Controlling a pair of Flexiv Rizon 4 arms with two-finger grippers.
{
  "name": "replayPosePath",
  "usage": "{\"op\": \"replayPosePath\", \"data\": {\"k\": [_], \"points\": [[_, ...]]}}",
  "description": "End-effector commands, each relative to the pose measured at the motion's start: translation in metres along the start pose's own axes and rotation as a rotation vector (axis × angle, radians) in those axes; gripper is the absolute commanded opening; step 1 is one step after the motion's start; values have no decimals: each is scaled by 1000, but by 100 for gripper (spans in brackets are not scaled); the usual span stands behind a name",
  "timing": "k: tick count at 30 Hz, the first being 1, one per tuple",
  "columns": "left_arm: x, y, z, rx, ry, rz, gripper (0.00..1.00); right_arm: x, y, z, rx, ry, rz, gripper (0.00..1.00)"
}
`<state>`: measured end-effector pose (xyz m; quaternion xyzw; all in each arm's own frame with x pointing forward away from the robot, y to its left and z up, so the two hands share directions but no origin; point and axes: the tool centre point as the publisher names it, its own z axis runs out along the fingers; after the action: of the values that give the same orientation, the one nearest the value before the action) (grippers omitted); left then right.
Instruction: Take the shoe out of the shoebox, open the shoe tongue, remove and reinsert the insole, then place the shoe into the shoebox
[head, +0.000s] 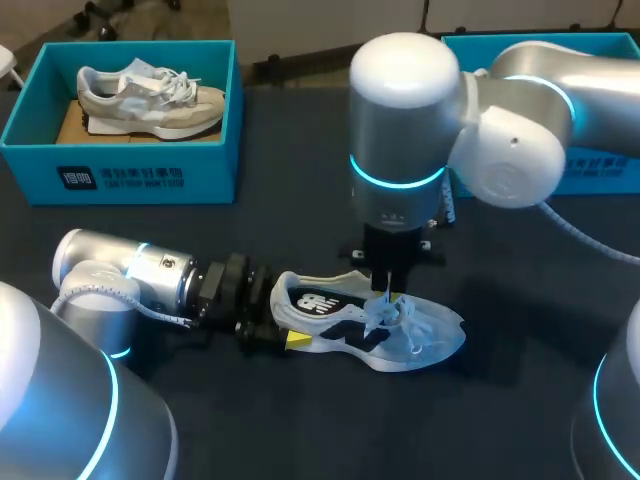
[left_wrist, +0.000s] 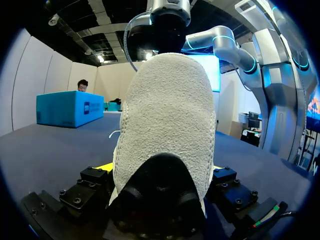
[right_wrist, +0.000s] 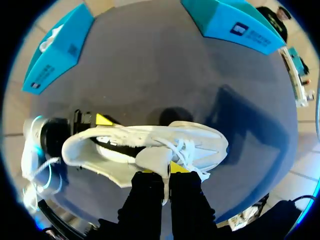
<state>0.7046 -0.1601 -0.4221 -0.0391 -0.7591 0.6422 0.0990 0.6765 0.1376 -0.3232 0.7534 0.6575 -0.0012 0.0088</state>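
Shoe (head: 432, 335) on table (head: 300, 200), well apart from shoebox (head: 130, 178) wall

Setting: robotics laboratory. Indicators: left arm (head: 130, 275) and right arm (head: 520, 140) stationed at a dark table (head: 300, 430) carrying two teal shoeboxes (head: 120, 178).

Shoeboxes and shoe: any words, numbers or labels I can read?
Left shoebox front: white logo and two print lines, too small to read.
Right shoebox side: white logo and print, blurred.
Shoe insole: white mark, no legible letters.
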Motion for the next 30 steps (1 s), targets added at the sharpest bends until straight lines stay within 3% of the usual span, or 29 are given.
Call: {"op": "replayPosePath", "data": {"k": [1, 6, 11, 23, 27, 30], "points": [[-1, 2, 2, 1, 0, 0, 0, -46, -6, -5, -39, 247, -67, 0], [-1, 2, 2, 1, 0, 0, 0, -71, -6, 1, -57, 397, -141, 0], [-1, 2, 2, 1, 0, 0, 0, -82, -3, 12, -86, 540, -223, 0], [-1, 2, 2, 1, 0, 0, 0, -90, 4, 26, -92, 745, -356, 0], [-1, 2, 2, 1, 0, 0, 0, -92, 4, 33, -73, 791, -385, 19], [-1, 2, 2, 1, 0, 0, 0, -95, 3, 38, -53, 804, -389, 21]]}}
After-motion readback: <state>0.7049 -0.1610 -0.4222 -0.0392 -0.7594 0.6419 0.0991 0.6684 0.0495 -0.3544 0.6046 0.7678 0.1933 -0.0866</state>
